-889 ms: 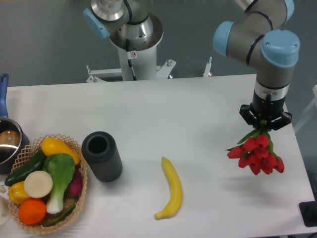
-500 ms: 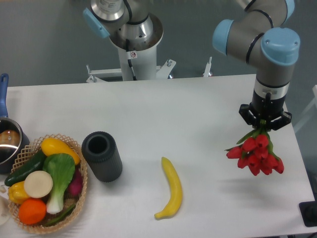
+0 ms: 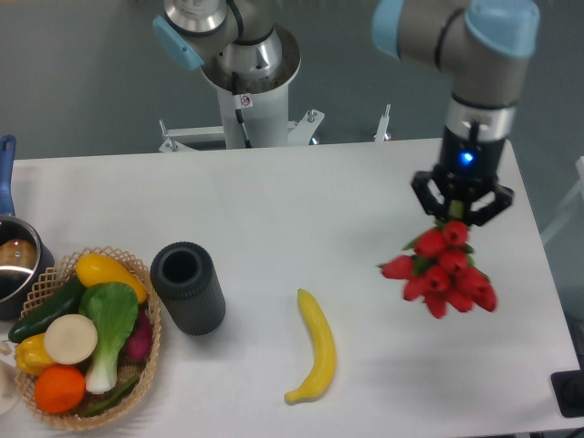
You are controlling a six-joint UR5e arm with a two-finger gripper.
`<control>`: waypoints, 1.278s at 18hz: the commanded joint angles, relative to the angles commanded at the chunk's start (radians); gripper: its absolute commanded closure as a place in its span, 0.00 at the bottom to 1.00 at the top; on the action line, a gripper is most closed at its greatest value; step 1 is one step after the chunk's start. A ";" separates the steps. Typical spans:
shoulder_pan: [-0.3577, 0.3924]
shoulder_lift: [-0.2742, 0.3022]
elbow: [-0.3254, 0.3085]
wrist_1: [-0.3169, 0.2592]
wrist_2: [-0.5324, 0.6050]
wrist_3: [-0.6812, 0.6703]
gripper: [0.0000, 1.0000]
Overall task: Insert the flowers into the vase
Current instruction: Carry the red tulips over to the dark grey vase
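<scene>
**Tulips in the air, vase way over on the left**

The black two-finger gripper [image 3: 462,212] is clamped on the stem end of the bunch of red tulip buds with green stems [image 3: 440,276]. The buds hang below it, clear of the white table [image 3: 301,192], over on the right side. The dark grey ribbed cylinder vase [image 3: 187,287] stands upright well to the left, just beside the woven basket of vegetables [image 3: 80,342], with a yellow banana [image 3: 315,348] between vase and flowers.

My guess is the bunch is light and floppy, with heads that crush easily, so holding it by the stems looks right. It'll probably sway on the way over.
</scene>
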 joint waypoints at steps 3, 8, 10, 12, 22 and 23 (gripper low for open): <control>-0.009 0.015 -0.002 0.018 -0.219 -0.107 1.00; -0.061 0.012 -0.002 0.028 -0.372 -0.163 1.00; -0.093 0.012 0.011 0.029 -0.373 -0.198 1.00; -0.113 0.012 0.003 0.076 -0.381 -0.244 1.00; -0.152 0.009 -0.106 0.195 -0.761 -0.256 1.00; -0.150 0.005 -0.107 0.196 -0.777 -0.241 1.00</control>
